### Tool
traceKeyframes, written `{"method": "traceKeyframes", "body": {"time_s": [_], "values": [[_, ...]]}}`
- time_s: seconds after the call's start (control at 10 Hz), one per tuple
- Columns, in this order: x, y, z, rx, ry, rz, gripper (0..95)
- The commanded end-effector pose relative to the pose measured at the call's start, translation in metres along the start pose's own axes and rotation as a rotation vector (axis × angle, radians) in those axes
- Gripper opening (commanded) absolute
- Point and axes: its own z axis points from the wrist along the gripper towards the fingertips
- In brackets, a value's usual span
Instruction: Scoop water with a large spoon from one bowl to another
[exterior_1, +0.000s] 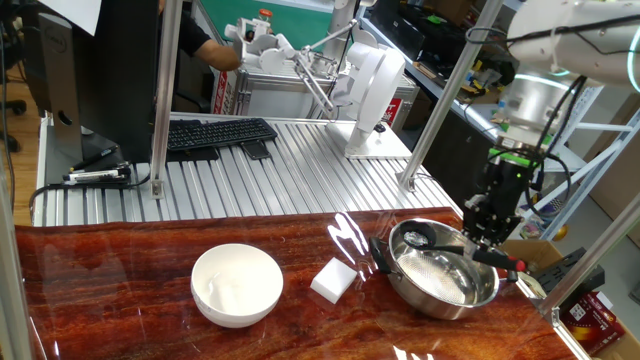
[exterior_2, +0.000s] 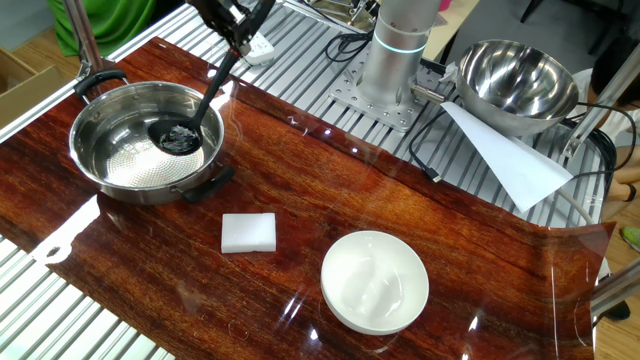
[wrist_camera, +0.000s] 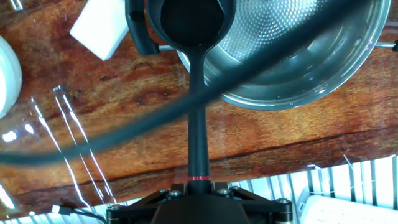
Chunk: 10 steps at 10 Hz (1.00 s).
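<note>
Ladle (exterior_2: 196, 112) at upper left: light, rigid, spill-prone; gripper (exterior_2: 238, 28) clenches its thin handle end.

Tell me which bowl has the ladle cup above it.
The steel bowl with black side handles; the black ladle is held above it. The white bowl holds none.

The black large spoon (exterior_2: 196, 118) slants with its round cup above the shiny steel bowl (exterior_2: 120, 165), handle rising over the bowl's rim. The plain white bowl (exterior_2: 375, 281) stands upright, well apart from the steel bowl. Water (wrist_camera: 323, 68) shows as a faint sheen in the steel bowl.
</note>
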Motion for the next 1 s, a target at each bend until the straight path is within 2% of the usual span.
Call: {"method": "traceKeyframes", "body": {"time_s": [0.1, 0.3, 1.0], "values": [[-0.014, 0.01, -0.011, 0.009, 0.012, 0.015, 0.0], [-0.027, 0.019, -0.018, 0.013, 0.013, 0.029, 0.0], [-0.059, 0.035, -0.025, 0.039, -0.004, 0.061, 0.0]]}}
